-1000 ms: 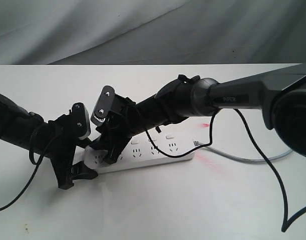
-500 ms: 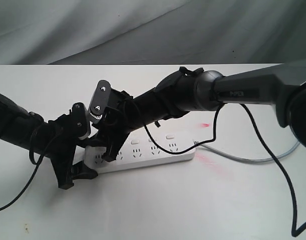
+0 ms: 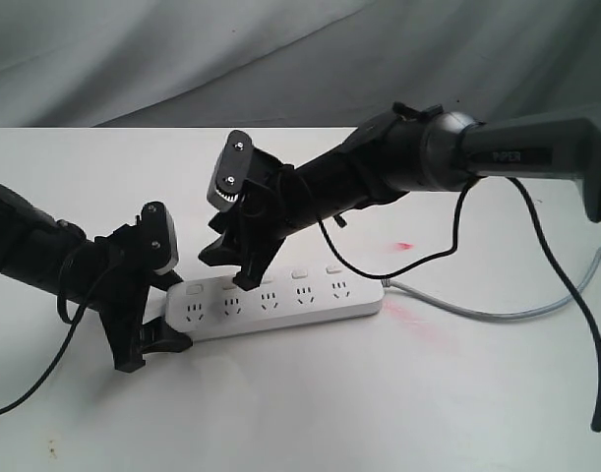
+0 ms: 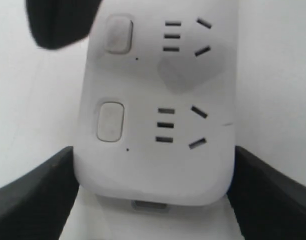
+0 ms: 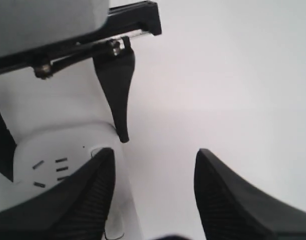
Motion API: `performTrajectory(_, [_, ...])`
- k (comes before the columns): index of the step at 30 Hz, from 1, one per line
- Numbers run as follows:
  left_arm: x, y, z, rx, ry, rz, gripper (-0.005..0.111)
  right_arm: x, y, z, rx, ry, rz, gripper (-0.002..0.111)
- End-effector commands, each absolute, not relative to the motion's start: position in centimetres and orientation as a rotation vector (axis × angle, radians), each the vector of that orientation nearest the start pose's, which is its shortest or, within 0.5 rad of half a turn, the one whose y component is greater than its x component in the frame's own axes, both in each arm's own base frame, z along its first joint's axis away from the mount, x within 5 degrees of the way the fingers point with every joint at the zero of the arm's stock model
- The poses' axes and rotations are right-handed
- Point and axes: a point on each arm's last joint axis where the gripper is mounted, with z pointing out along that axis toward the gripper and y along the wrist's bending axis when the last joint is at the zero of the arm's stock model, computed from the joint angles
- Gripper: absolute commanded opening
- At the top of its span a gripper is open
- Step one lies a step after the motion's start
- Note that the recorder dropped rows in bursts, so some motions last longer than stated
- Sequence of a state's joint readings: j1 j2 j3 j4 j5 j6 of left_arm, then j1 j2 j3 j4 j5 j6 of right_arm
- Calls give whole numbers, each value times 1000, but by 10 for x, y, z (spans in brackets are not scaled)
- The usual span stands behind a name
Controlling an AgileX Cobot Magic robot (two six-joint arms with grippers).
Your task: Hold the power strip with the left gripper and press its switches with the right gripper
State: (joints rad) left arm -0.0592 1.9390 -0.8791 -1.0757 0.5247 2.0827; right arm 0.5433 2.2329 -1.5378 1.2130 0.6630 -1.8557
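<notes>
The white power strip point(image 3: 280, 301) lies flat on the table, its grey cord point(image 3: 477, 311) leaving to the right. My left gripper point(image 3: 148, 332) is shut on the strip's left end. In the left wrist view its black fingers point(image 4: 35, 195) press both sides of the power strip point(image 4: 158, 125), and two switches point(image 4: 110, 121) show. My right gripper point(image 3: 229, 267) hangs open just above the row of switches point(image 3: 298, 273), near the second socket from the left. In the right wrist view the right gripper point(image 5: 155, 152) is open over the edge of the power strip point(image 5: 57, 150), one finger point(image 5: 82, 200) covering a switch.
The right arm's black cable point(image 3: 566, 295) loops over the table at the right. Two red marks point(image 3: 405, 244) lie on the white table beside the strip's cord end. A grey curtain point(image 3: 300, 59) hangs behind.
My right gripper has lifted off the strip's left part and moved up and to the right. The left gripper and the strip have stayed put.
</notes>
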Motion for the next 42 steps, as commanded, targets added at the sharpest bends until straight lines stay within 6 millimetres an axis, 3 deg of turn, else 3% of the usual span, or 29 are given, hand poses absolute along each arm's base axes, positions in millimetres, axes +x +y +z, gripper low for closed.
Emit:
performTrajectory(1, [322, -56, 98, 1506, 2159, -278, 46, 375, 280, 144, -1632, 1698, 676, 46])
performTrajectory(12, [322, -56, 98, 1506, 2159, -278, 46, 372, 269, 127, -1651, 1749, 645, 46])
performTrajectory(19, [322, -56, 98, 1506, 2159, -278, 46, 373, 276, 129, -1631, 1714, 615, 46])
performTrajectory(28, [322, -56, 98, 1506, 2159, -278, 46, 372, 281, 114, -1638, 1721, 627, 46])
performTrajectory(42, [322, -56, 98, 1506, 2159, -278, 46, 374, 279, 107, -1653, 1733, 590, 46])
